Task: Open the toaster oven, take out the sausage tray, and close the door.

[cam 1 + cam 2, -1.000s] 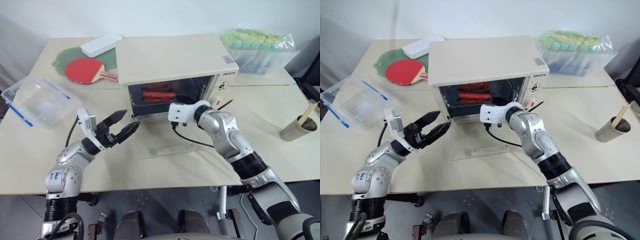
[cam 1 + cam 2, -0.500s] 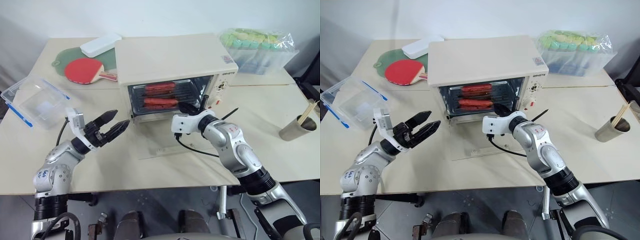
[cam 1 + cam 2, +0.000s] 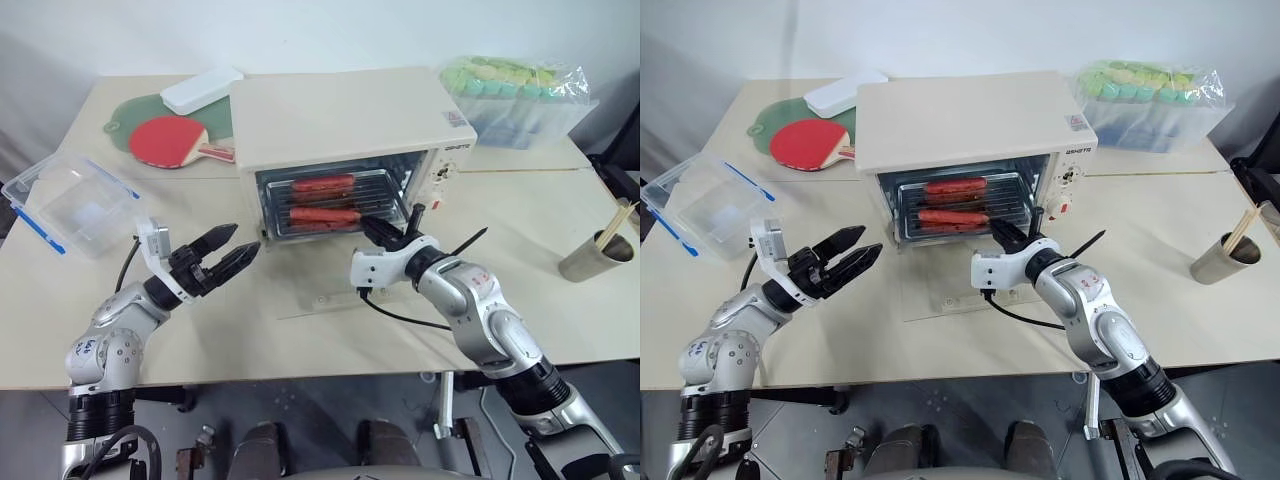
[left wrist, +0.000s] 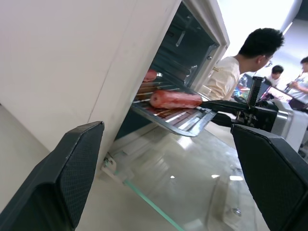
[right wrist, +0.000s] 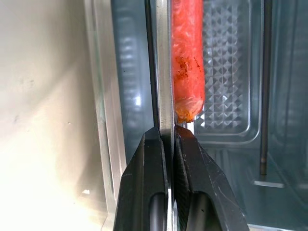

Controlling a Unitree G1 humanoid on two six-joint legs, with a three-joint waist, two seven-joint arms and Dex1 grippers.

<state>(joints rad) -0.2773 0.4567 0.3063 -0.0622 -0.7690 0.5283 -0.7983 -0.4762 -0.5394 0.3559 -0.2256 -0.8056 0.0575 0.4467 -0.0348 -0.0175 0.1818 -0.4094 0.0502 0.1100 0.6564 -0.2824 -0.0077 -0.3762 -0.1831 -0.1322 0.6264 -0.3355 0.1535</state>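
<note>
Since the frame 1 second earlier, the right gripper [image 3: 375,233] has drawn back from the mouth of the toaster oven [image 3: 345,130] toward the lower centre of the head view, and the sausage tray [image 3: 335,205] has come with it, so that its front edge now projects past the opening where before the arm covered most of it. Its 2 black fingers are pinched tight on the tray's thin front rim, as the right wrist view confirms, with a red sausage [image 5: 187,62] lying just behind the clamped edge. That edge grip looks chosen to slide the tray out level along its rails. The door [image 3: 335,290] lies folded flat on the table [image 3: 560,320] in front of the oven, directly under the emerging tray, leaving the path clear. The left gripper [image 3: 228,260] hovers at centre left with fingers spread wide and nothing between them, pointed at the oven's left front corner and well apart from the tray; it has shifted only slightly toward the left edge. Judged by this posture, it waits to support the tray or later lift the door. Extraction is partly done; closing remains.
</note>
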